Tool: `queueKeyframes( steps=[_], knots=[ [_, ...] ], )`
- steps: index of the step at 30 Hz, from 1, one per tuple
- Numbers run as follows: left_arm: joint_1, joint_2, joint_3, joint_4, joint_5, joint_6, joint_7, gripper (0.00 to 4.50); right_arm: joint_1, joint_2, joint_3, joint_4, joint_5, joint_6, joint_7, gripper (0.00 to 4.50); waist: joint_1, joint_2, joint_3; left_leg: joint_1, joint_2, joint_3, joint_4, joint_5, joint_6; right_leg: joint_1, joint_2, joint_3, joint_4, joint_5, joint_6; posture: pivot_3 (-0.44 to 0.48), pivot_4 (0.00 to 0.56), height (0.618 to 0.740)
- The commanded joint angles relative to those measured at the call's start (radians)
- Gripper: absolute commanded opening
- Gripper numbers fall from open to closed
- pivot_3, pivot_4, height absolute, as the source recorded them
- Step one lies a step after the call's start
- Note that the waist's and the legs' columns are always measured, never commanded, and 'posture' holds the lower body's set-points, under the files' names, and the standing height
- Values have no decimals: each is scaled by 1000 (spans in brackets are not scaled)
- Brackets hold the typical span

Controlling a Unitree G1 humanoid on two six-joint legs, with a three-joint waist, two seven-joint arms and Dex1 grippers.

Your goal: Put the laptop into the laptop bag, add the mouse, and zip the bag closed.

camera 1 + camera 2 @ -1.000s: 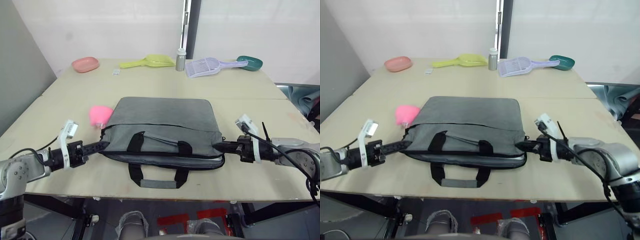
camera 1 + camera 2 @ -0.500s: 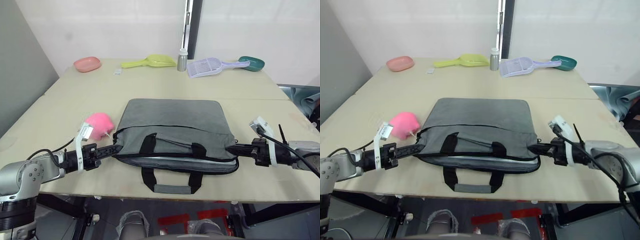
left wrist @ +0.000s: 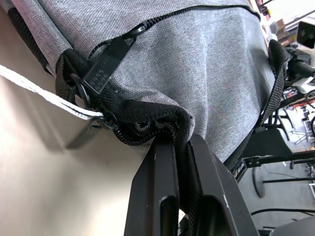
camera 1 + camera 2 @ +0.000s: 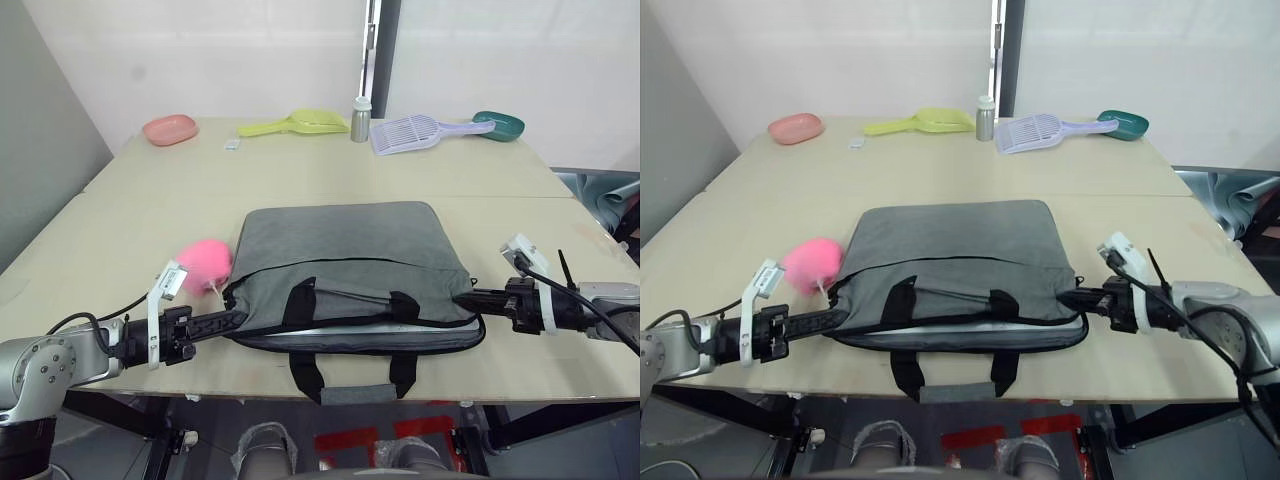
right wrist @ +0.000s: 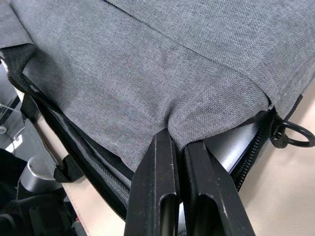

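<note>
Currently my left gripper (image 3: 179, 142) and right gripper (image 5: 178, 140) pinch the laptop bag (image 4: 350, 265) corners at 9 and 3 o'clock; fabric slipping could loosen my hold on it.

**A bare test room set up for robot trials**

A lab-like test space is suggested rather than a home or office. A large pale wooden table (image 4: 300, 170) is seen against plain white walls (image 4: 200, 50), with a grey partition (image 4: 40, 150) at the left. Unrelated household props are laid out along the far edge: a pink dish (image 4: 170, 128), a yellow scoop (image 4: 296, 123), a small metal bottle (image 4: 360, 119), a lilac slotted scoop (image 4: 420, 130) and a green scoop (image 4: 499, 125). Red tape markings (image 4: 345, 440) are visible on the dark floor below the table's near edge. Metal stands and furniture legs are glimpsed in the left wrist view.
</note>
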Motion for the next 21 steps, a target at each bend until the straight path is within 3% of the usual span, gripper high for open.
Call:
queueKeyframes(
  steps=[1, 7, 13, 14, 18, 21],
  knots=[
    [-24, 22, -36, 47, 25, -65, -22, 0, 2, -9, -36, -52, 9, -11, 31, 20, 2, 0, 0, 0, 0, 0, 0, 0, 0, 0, 0, 0, 0, 0, 0, 0, 150, 740],
    [-58, 53, -65, 84, 34, -126, -70, 2186, 13, -36, -74, -34, 42, 26, 86, 2053, 6, 0, 0, 1, 0, 0, 1, 0, 0, 1, 0, 1, 0, 0, 0, 0, 150, 740],
    [-52, 189, -11, 90, 28, -154, -180, 4312, 71, -109, -164, 29, 31, 18, 196, 4095, 6, 0, 0, 1, 0, 1, 0, 0, 0, 1, 0, 1, 1, 0, 0, 0, 150, 740],
    [-39, 232, 5, 106, 44, -175, -213, 4500, 90, -130, -193, 44, 28, 13, 223, 4432, 6, 0, 0, 1, 0, 1, 0, 0, 0, 1, 0, 2, 1, 0, 0, 0, 150, 740],
    [37, 405, 62, 173, 140, -337, -388, 4500, 164, -203, -307, 87, -9, -33, 317, 4473, 2, -1, 0, 1, 0, 2, -2, 0, 1, 0, 0, 2, -2, 0, 0, 0, 150, 740],
    [-59, 452, 107, 187, 114, -392, -427, 4500, 136, -221, -388, 97, -12, -59, 325, 4473, 5, -1, 0, 2, 0, 4, -3, -1, 1, 1, 0, 3, -4, 0, 0, 0, 150, 740]
  ],
)
